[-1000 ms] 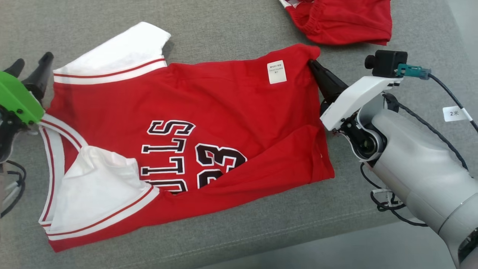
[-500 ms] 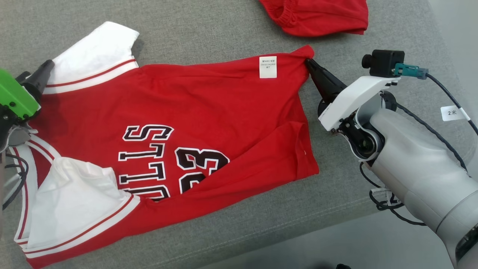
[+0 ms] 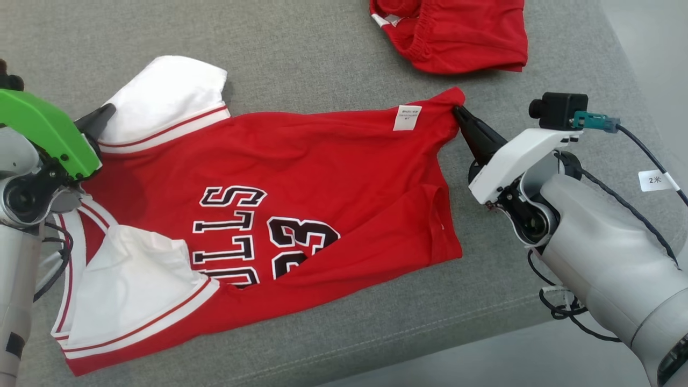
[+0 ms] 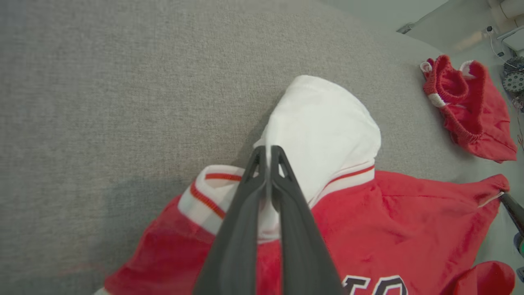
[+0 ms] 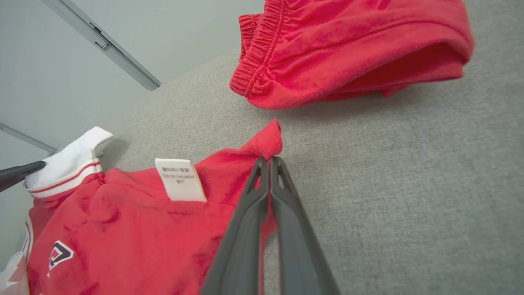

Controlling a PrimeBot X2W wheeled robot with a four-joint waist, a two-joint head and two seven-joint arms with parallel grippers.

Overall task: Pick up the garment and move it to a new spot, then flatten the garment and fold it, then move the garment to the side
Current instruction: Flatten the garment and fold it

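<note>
The garment (image 3: 301, 177) is a red jersey with white sleeves, black lettering and a white care tag (image 3: 407, 117), lying sideways on the grey cushion. My left gripper (image 3: 107, 114) is shut on its upper white sleeve at the shoulder seam; the left wrist view shows white cloth pinched between the closed fingers (image 4: 268, 153) above the red body of the garment (image 4: 393, 221). My right gripper (image 3: 458, 110) is shut on the jersey's far hem corner, where red fabric (image 5: 262, 151) bunches at the closed tips (image 5: 269, 160). The lower sleeve (image 3: 129, 279) lies rumpled.
A pair of red shorts (image 3: 457, 32) with an elastic waistband lies at the far edge, just beyond the right gripper (image 5: 352, 49). The cushion's front edge (image 3: 430, 344) runs diagonally at lower right, with pale floor beyond. A cable with a white label (image 3: 654, 180) trails from the right arm.
My left gripper moved in onto the upper white sleeve and shut on it. The right gripper stayed shut on the hem corner. The head camera shifted, so the whole scene slid.
</note>
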